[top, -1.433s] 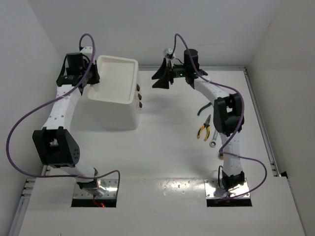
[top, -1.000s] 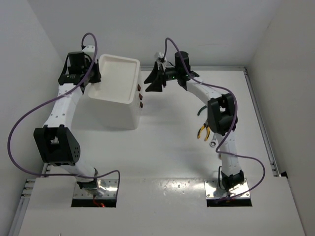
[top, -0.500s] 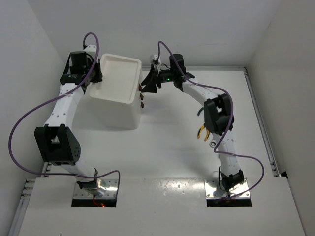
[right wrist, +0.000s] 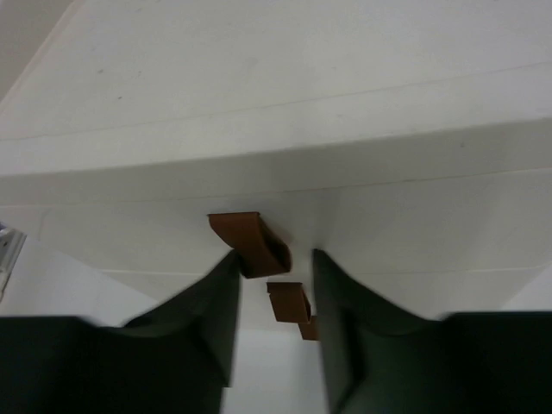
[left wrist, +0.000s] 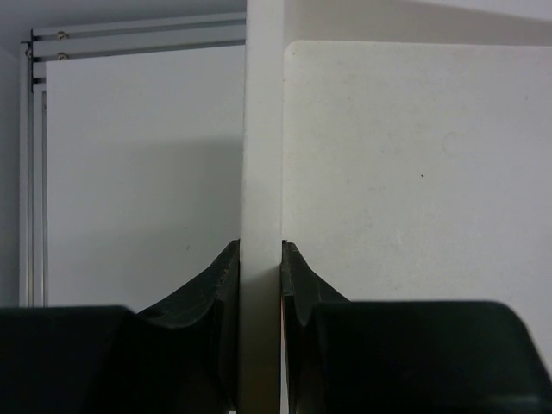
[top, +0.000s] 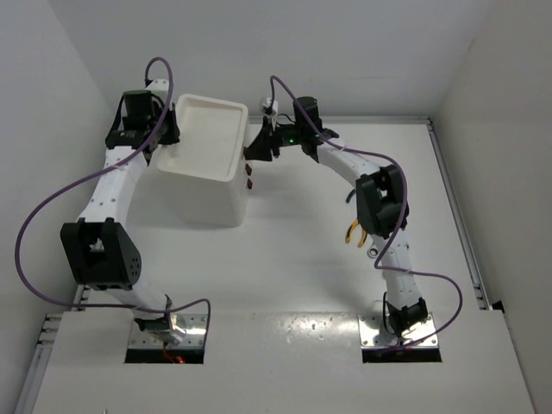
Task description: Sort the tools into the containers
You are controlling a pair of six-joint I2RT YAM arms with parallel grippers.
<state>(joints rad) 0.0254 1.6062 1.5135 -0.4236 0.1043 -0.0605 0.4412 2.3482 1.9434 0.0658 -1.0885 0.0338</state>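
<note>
The cabinet (top: 203, 194) is showing plain white all over; its drawer handles (right wrist: 250, 243) are standing out in dark brownish red; the left gripper (left wrist: 260, 250) and right gripper (right wrist: 274, 255) are showing matt black fingers; the left arm (top: 112, 185) and right arm (top: 341, 159) are wearing white links with black joints; purple cables (top: 18, 246) are trailing along them; the pliers (top: 354, 233) are showing yellow-and-black handles; the wrench (top: 373, 252) is glinting silver; the table (top: 285, 259) is looking off-white.

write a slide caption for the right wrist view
Right tool at the top drawer handle of the white cabinet, jaws open
</note>
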